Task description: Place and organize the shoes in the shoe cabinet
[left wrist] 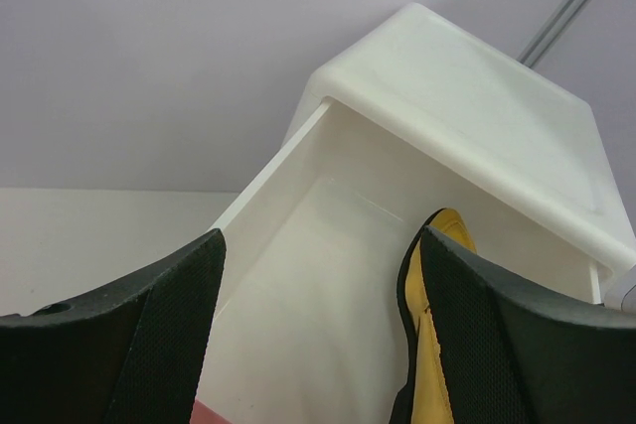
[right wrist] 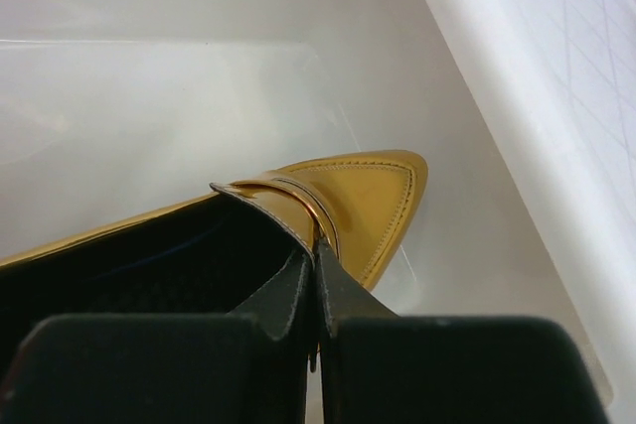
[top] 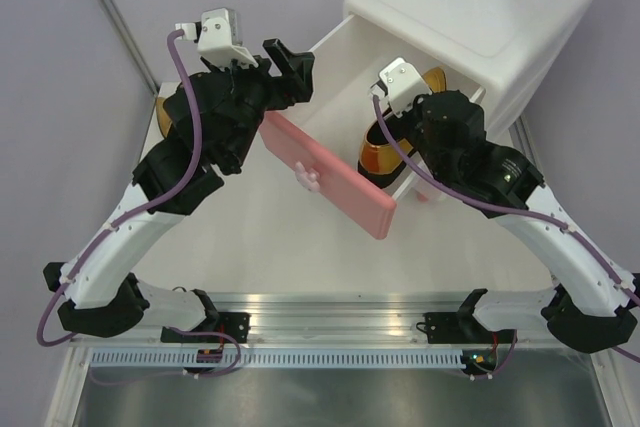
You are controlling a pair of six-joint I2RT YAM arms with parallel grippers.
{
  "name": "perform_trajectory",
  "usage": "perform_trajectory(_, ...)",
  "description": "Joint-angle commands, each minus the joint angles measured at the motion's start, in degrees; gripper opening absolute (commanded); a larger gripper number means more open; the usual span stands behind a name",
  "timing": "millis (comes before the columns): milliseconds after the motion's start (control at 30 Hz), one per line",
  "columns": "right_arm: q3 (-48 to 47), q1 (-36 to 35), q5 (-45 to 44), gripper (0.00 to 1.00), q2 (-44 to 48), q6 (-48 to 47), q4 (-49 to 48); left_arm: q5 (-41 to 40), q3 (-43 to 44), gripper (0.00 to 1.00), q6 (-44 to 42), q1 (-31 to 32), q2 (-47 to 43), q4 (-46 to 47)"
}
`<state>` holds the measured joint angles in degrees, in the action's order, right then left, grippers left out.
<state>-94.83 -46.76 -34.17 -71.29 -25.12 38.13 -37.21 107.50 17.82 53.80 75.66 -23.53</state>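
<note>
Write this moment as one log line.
right fingers: shut on gold shoe | shoe: inside open drawer | left fingers: open, empty

2 gold shoes (top: 383, 159) (top: 160, 119), 1 cabinet (top: 480, 7), 1 drawer (top: 340, 97), 2 arms (top: 140, 227) (top: 560, 227)

The shoe cabinet (top: 480, 7) stands at the far right of the table (top: 260, 247). Its drawer (top: 335, 112) is pulled out toward the near left, with the drawer front (top: 330, 175) nearest the arms. A shoe (top: 385, 159) lies in the drawer along its right side, toe toward the cabinet, under the right gripper (right wrist: 316, 245). The left gripper (top: 297, 69) is at the drawer's left wall. A second shoe (top: 163, 119) lies far left, behind the left arm.
</note>
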Motion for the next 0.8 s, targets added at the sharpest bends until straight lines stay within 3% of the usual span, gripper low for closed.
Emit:
perform_trajectory(0, 0.6, -0.2, -0.9, 0.06, 2.4, 2.6, -2.8, -0.4, 0.1, 0.82, -2.1, -0.3, 0.1, 1.7)
perform_trajectory(200, 1.4, -0.3, -0.1, 0.24, 2.3, 4.9, -1.1, -0.5, -0.5, 0.82, -2.2, -0.2, -0.4, 1.7)
perform_trajectory(367, 1.8, -0.2, 0.2, 0.3, 2.5, 5.8, -1.3, -0.8, -1.2, 0.82, -2.1, -0.2, -1.1, 1.7)
perform_trajectory(567, -1.1, -0.3, 4.2, 0.44, 2.5, 7.5, -1.3, -1.4, -1.8, 0.82, -2.4, -0.2, -1.7, 1.6)
perform_trajectory(767, -5.0, -0.3, 12.0, 0.67, 4.7, 10.0, -3.4, -2.9, -1.5, 0.82, -3.5, -0.4, -1.9, 0.7)
